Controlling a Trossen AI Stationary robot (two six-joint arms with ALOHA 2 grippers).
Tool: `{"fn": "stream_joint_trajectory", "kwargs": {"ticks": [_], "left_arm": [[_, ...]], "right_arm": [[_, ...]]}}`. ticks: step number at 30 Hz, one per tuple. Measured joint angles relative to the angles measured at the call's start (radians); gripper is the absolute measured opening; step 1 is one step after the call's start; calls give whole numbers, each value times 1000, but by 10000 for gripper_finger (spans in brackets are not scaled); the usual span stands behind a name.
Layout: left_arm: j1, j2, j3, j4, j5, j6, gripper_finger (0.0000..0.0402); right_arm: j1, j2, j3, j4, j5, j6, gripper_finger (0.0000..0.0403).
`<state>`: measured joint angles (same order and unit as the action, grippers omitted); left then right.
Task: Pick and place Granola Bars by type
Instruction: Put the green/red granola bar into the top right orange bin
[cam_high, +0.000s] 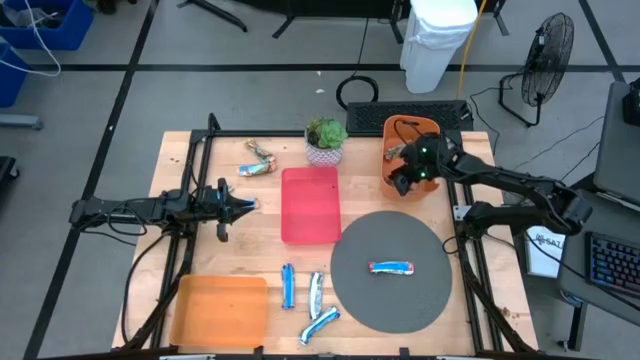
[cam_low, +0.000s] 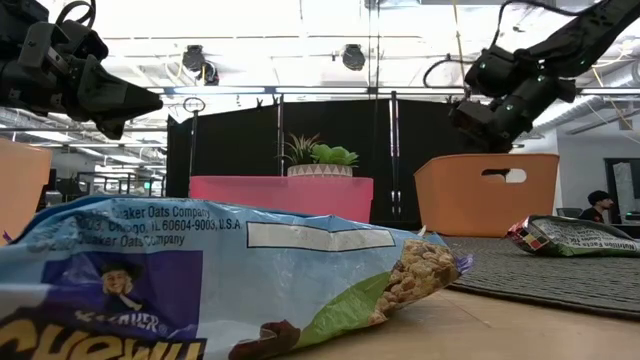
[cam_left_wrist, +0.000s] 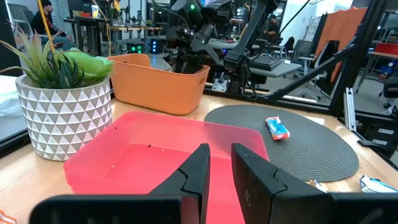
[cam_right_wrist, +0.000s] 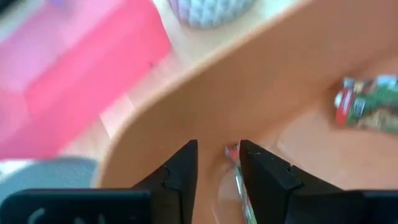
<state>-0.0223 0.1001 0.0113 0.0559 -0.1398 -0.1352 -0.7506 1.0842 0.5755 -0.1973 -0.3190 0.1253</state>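
My right gripper (cam_high: 405, 178) hangs over the orange basket (cam_high: 435, 130) at the far right and is opening above a silver-and-red granola bar (cam_right_wrist: 235, 163). A green-and-red bar (cam_right_wrist: 367, 102) lies in the basket. One bar (cam_high: 392, 267) lies on the grey round mat (cam_high: 350, 290). A brown-and-silver bar and a blue-and-white bar lie at the far left. Three blue-and-white bars (cam_high: 316, 296) lie near the front edge, and one (cam_low: 200, 290) fills the low view. My left gripper (cam_high: 250, 205) is just left of the red tray (cam_high: 310, 230), empty, with a narrow gap between its fingers (cam_left_wrist: 200, 163). My right gripper has let go of the silver-and-red bar. The bar shows edge-on in the gap, and its red end (cam_right_wrist: 232, 151) sticks out just past the fingertips. The fingers slant down into the basket from above. The bar lies on the basket's floor.
A potted plant (cam_high: 325, 140) stands at the far edge between the red tray and the basket. An orange tray (cam_high: 220, 310) lies at the near left corner. Dark frame rails run along both table sides. Bare wood shows between the trays.
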Motion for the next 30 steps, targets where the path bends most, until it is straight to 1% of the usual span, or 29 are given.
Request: {"fn": "stream_joint_trajectory", "kwargs": {"ticks": [4,7,11,13,16,18,20,23,26,30], "left_arm": [[0,0,0,0,0,0,72],[0,0,0,0,0,0,72],[0,0,0,0,0,0,72],[0,0,0,0,0,0,72],[0,0,0,0,0,0,72],[0,0,0,0,0,0,72],[0,0,0,0,0,0,72],[0,0,0,0,0,0,72],[0,0,0,0,0,0,72],[0,0,0,0,0,0,72]], "right_arm": [[0,-69,0,54,-2,30,116],[0,-137,0,96,-60,33,114],[24,-227,0,146,-219,67,109],[61,-264,0,168,-325,92,108],[161,-305,0,222,-500,152,108],[261,-328,0,250,-546,182,107],[386,-341,0,273,-527,185,107],[588,-337,0,318,-425,170,105],[780,-305,0,366,-267,140,105],[997,-228,0,357,-1,65,105]]}}
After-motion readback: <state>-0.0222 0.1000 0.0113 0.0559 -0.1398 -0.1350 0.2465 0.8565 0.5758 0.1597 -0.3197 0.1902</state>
